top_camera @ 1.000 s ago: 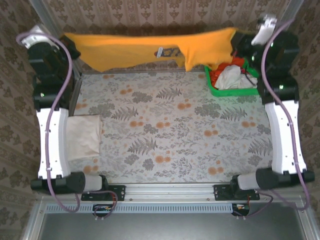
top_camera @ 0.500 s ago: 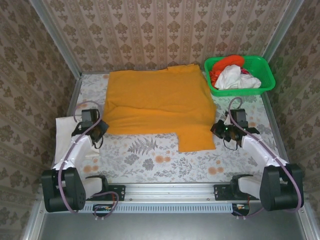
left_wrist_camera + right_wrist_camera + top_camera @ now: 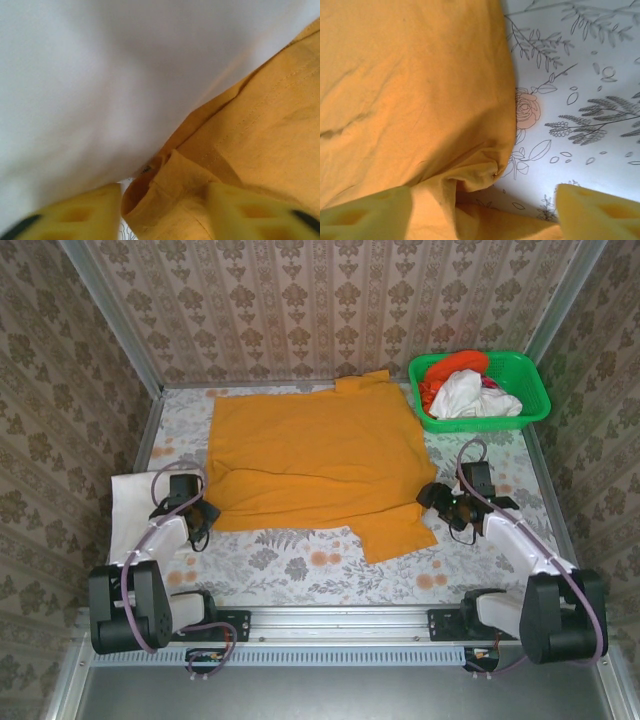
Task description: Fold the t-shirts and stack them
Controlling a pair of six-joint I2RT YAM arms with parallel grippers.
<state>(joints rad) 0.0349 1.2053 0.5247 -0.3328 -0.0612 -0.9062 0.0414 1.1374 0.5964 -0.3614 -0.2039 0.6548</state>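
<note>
The amber-orange t-shirt (image 3: 310, 455) lies spread flat across the middle of the table, one sleeve pointing to the near right. My left gripper (image 3: 200, 512) sits low at its near left corner, open. In the left wrist view the bottom hem (image 3: 185, 190) lies loose between the yellow fingers (image 3: 75, 215). My right gripper (image 3: 435, 502) is at the shirt's right edge, also open, with a bunched fold (image 3: 475, 175) between its wide-apart fingers (image 3: 600, 210). A folded white t-shirt (image 3: 130, 505) lies at the left edge. Red-orange (image 3: 450, 368) and white (image 3: 470, 398) shirts are heaped in the basket.
The green lattice basket (image 3: 535, 400) stands at the back right corner. Patterned walls close in the table at the back and on both sides. Bare floral tabletop (image 3: 300, 565) runs along the near edge in front of the shirt.
The arms came down from holding the orange shirt stretched high at the back. The shirt now lies on the table, and both grippers have opened and let go of it.
</note>
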